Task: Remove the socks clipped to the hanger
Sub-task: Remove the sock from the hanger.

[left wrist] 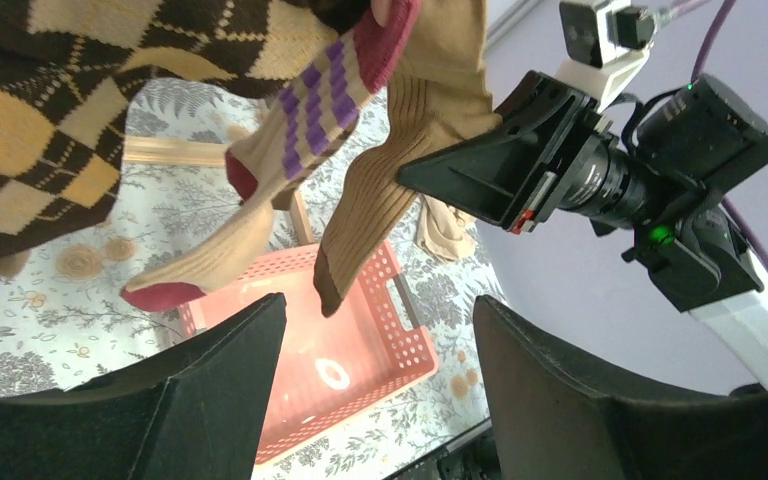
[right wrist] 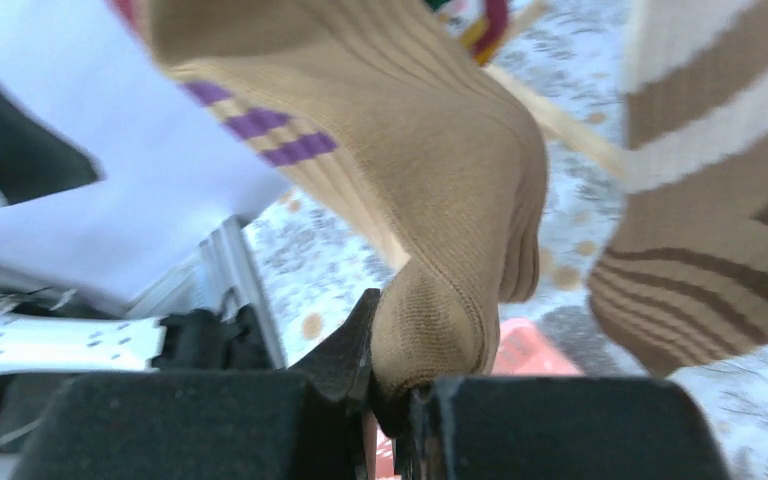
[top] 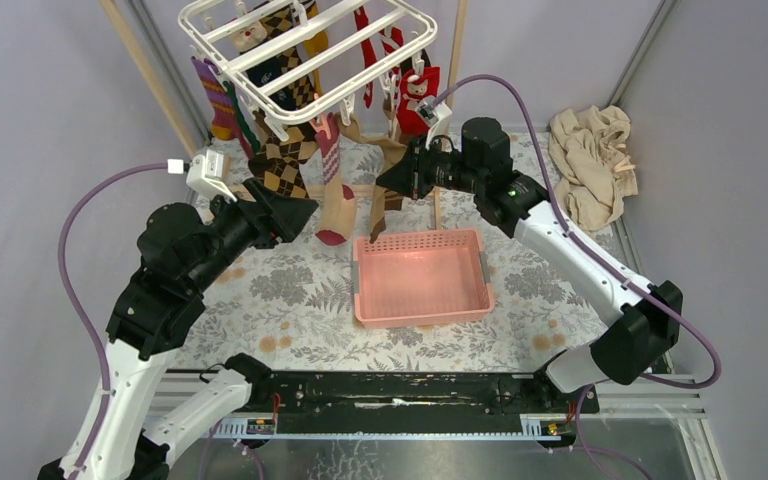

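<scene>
Pads of the right hand (right wrist: 392, 405) pinch a fold of a tan ribbed sock (right wrist: 440, 190), a grip that all three views show. The left hand (left wrist: 378, 325) is spread wide in its own view, the pink basket (left wrist: 415, 335) beyond it in the lower middle of the frame. Only the top view shows the hanger (top: 310, 50), white, at the upper middle of the frame, patterned socks (top: 285, 165) dangling under it over the floral desk (top: 290, 290).
</scene>
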Robot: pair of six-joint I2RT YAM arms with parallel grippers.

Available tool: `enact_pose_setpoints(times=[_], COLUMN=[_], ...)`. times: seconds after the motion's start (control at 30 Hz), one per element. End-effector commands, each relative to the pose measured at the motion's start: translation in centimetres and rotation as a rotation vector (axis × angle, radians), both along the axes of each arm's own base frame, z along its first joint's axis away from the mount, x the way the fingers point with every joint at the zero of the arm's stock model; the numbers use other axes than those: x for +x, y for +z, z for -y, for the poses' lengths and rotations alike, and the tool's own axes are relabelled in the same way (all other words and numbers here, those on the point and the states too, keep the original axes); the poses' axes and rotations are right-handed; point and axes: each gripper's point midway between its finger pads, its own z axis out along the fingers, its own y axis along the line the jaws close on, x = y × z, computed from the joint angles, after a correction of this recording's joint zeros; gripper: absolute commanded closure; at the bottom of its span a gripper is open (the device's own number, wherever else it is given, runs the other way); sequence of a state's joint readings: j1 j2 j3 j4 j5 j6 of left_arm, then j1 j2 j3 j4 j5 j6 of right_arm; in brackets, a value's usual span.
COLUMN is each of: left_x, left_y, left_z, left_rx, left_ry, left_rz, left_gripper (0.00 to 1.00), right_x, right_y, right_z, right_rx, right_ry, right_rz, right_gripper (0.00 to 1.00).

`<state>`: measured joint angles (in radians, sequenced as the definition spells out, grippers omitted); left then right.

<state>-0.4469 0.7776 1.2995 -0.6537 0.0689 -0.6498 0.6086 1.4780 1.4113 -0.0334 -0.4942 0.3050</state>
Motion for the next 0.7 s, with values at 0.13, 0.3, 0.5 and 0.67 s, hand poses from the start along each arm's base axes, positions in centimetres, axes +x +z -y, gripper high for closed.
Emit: enact_pose_setpoints(times=[0.13,0.3,0.5,0.67], left_x=[-1.1,-1.4,-0.7,-0.1], left_y=[0.9,0.8,-0.8,-1.8], left_z=[2.1,2.8,3.5,4.2], left_rx=[-0.068,-0.083,-0.084,-0.107], left_ry=[-0.138,-0.183,-0.200,-0.221], left_rz=[0.077,0.098,0.084,0.089], left_gripper=[0.22,0.21,0.21,0.20], right_x=[-7.1,-7.8,-7.4,-7.3], right_y=[9.3,11.2,12.5,12.9], right_z=[-1.1,-1.8,-2.6,-3.1], right_rx=[0.244,0.334,0.439,0.508], right_ry=[0.301,0.371,0.407,0.438], right_rz=[-0.027,-0.074,-0.123,-0.172], right_gripper=[0.98,0.99,1.00,1.00])
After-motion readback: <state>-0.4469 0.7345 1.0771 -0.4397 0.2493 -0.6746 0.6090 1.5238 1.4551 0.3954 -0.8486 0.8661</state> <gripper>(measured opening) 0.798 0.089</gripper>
